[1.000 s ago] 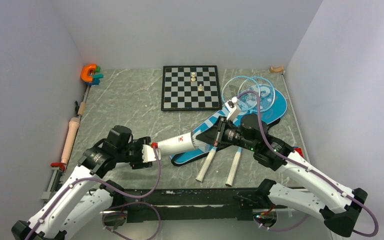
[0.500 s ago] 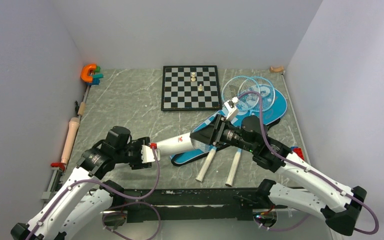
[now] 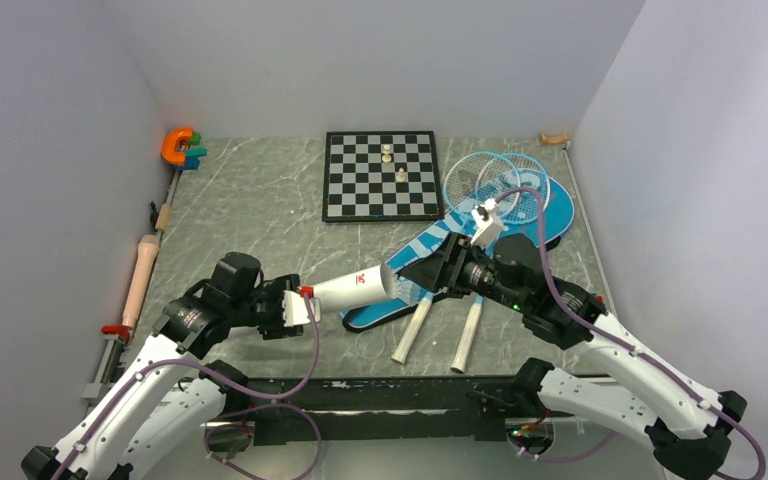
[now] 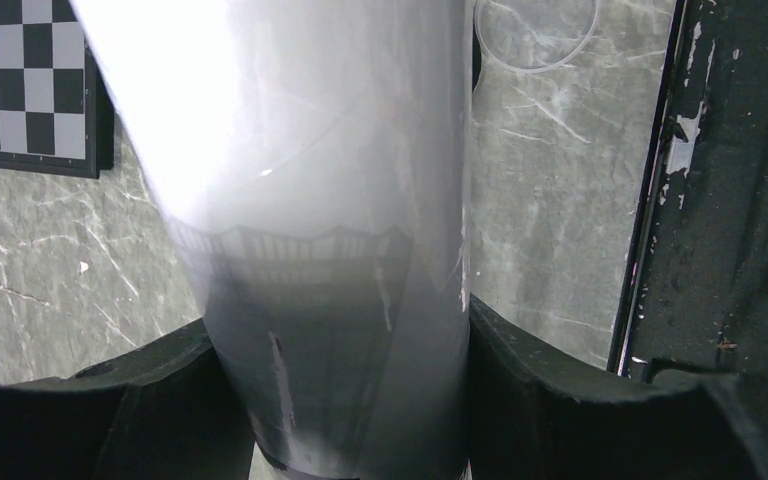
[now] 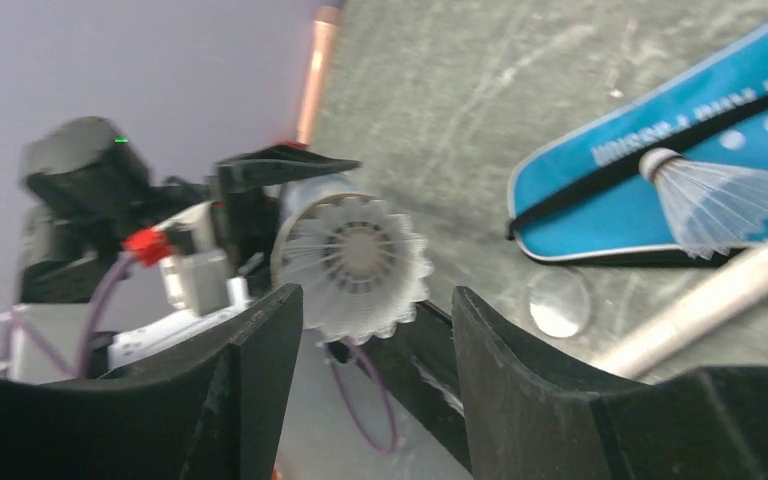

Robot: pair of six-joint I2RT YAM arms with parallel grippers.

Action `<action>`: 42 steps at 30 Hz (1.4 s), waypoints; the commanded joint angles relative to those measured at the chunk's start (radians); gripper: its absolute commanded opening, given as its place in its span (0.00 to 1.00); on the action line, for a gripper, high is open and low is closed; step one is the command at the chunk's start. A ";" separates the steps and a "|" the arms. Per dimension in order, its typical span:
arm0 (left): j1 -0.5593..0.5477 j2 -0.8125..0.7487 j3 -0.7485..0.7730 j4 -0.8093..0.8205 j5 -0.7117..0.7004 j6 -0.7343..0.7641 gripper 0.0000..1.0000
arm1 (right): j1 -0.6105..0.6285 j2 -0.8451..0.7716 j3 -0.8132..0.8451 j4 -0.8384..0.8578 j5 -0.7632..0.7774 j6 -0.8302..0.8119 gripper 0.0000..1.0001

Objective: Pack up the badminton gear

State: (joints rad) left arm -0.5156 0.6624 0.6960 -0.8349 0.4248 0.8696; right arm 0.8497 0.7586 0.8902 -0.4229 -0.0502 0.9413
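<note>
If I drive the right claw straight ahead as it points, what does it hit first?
The shuttlecock at the mouth of the white tube that the left claw holds. It sits dead ahead of the open right claw; the gap is hard to judge.

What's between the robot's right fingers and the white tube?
A white shuttlecock, at the open end of the tube. The right wrist view shows it past the open right fingers.

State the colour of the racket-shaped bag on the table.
The racket-shaped bag is blue with white lettering; clearest in the right wrist view.
</note>
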 commanded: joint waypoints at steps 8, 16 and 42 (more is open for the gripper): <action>0.008 -0.012 0.069 0.028 0.045 -0.007 0.53 | -0.001 0.106 -0.028 0.022 -0.018 -0.035 0.59; 0.009 -0.016 0.064 0.030 0.046 -0.006 0.54 | 0.001 0.195 -0.023 0.100 -0.068 -0.029 0.57; 0.010 -0.043 0.008 0.004 0.031 0.014 0.54 | -0.181 -0.002 -0.083 -0.078 -0.105 -0.042 0.82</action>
State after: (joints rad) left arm -0.5098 0.6308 0.6899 -0.8474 0.4301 0.8738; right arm 0.7162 0.7578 0.8650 -0.4500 -0.1219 0.9127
